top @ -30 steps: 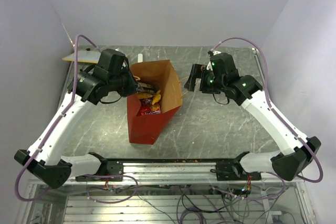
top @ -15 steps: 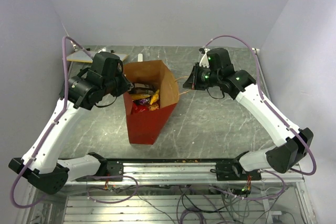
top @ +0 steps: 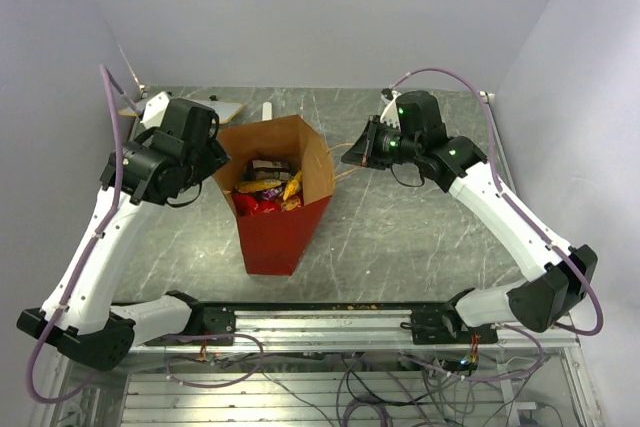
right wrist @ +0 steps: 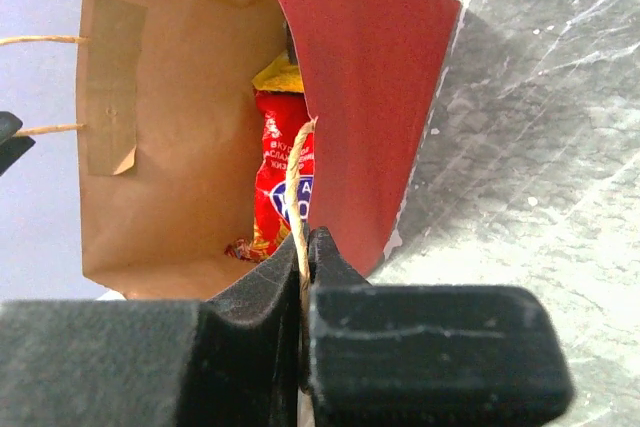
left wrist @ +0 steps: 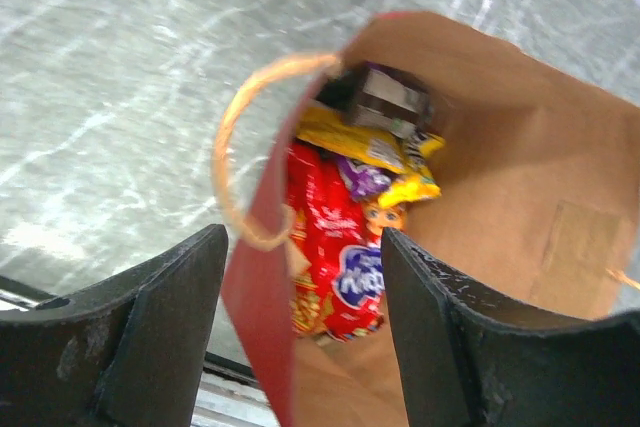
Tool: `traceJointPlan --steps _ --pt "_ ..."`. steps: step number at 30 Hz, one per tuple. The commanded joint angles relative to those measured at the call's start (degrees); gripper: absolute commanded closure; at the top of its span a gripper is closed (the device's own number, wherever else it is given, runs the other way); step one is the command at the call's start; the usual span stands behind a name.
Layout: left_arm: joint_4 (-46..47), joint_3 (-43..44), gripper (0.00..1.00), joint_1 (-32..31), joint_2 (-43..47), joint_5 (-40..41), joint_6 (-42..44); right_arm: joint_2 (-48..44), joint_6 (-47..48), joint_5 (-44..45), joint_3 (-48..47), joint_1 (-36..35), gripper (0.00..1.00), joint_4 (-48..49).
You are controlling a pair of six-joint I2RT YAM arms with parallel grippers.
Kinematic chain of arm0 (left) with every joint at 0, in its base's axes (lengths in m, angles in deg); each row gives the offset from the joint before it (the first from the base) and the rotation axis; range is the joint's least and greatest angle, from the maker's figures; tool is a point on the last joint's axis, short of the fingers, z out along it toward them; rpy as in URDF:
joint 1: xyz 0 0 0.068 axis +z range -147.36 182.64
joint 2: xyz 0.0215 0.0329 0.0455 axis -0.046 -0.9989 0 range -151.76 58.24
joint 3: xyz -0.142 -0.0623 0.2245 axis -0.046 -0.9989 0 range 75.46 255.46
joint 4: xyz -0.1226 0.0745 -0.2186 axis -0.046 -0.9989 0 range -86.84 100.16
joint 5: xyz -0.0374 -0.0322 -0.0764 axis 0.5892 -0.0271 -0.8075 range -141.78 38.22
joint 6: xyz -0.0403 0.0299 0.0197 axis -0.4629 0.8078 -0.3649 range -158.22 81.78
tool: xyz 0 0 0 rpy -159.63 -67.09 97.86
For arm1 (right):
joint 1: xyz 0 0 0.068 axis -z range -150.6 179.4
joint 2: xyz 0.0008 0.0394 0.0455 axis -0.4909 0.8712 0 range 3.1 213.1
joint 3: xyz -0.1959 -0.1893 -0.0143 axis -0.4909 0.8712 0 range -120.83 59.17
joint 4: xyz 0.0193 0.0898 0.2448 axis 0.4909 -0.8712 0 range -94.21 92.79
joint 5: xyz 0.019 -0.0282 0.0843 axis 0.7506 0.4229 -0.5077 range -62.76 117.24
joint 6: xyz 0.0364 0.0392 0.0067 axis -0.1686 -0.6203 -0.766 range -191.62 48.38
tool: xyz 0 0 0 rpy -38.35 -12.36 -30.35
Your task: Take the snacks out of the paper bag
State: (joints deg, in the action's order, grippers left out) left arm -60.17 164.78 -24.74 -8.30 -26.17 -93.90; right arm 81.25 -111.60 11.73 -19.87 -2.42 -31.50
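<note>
The right gripper (right wrist: 303, 277) pinches the string handle (right wrist: 293, 187), the left gripper (left wrist: 298, 239) gapes wide above the rim of the upright paper bag (top: 275, 237) holding the snacks (top: 265, 195): a hard tug may tear the handle or topple it

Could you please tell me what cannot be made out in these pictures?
- Top external: the lower snacks, buried under upper ones inside the paper bag.
- Left wrist: the bag's near wall, cut off by the lower edge between the left fingers.
- Right wrist: the string handle, its end swallowed between the shut right fingers.
</note>
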Motion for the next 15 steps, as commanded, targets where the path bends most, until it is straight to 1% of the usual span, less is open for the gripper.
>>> traceJointPlan --steps 1,3,6,8,12,15 --pt "-6.01 3.01 0.26 5.02 -1.18 4.32 3.75 0.93 -1.85 -0.34 -1.82 0.56 1.0 1.47" --pt "-5.49 2.73 0.26 6.31 -1.35 4.07 5.74 1.05 -2.26 -1.08 -1.69 0.53 1.0 2.04" --pt "-2.63 1.9 0.27 8.9 -2.14 0.64 9.94 0.68 -3.14 -1.9 0.26 0.52 1.0 3.3" --pt "-0.14 2.66 0.32 10.22 -3.69 -2.16 12.86 0.75 -2.88 -2.12 0.62 0.56 1.0 3.85" --pt "-0.9 5.79 0.36 11.64 -7.77 -3.2 13.96 2.67 -1.8 -2.25 -1.6 0.62 1.0 2.09" --pt "0.53 6.43 0.41 12.62 -8.74 -3.46 15.42 2.74 -1.08 -2.65 -1.81 0.61 1.0 2.07"
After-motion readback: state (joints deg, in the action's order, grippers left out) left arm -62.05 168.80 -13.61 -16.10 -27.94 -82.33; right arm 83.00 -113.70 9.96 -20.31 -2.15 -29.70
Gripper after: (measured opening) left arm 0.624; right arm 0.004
